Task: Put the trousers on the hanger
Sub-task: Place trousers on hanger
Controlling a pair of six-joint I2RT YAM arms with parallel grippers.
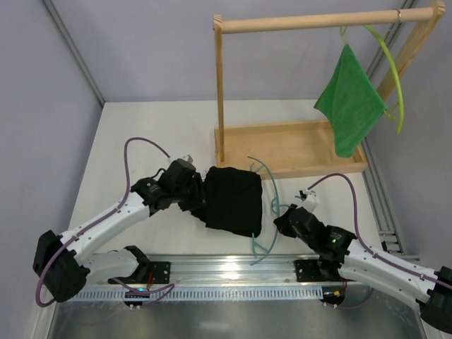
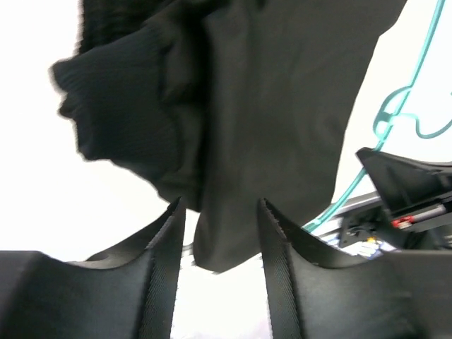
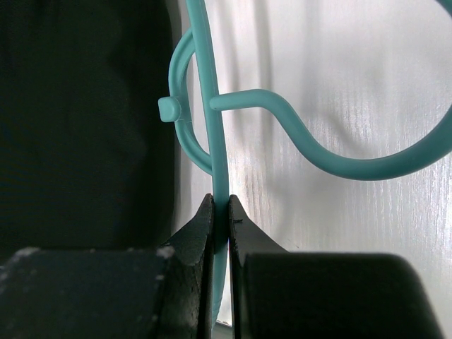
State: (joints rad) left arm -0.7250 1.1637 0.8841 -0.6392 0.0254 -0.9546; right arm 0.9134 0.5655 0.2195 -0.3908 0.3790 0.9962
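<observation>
The black trousers (image 1: pixel 233 201) are folded into a block that lies over the teal-blue hanger (image 1: pixel 271 176) at mid table. My left gripper (image 1: pixel 203 198) is at the trousers' left edge. In the left wrist view it (image 2: pixel 219 205) is open, with the fabric (image 2: pixel 282 106) hanging just beyond and between the fingertips. My right gripper (image 1: pixel 282 216) is at the hanger's right side, shut on its thin bar (image 3: pixel 215 141). The right wrist view shows the jaws (image 3: pixel 219 201) pinching the bar just below the hook, with the trousers (image 3: pixel 78 127) on the left.
A wooden rack stands at the back right, with a tray base (image 1: pixel 289 148) and a top rod (image 1: pixel 318 22). A green cloth (image 1: pixel 349 106) hangs there on a yellow-green hanger (image 1: pixel 394 70). A metal rail (image 1: pixel 233 272) runs along the near edge.
</observation>
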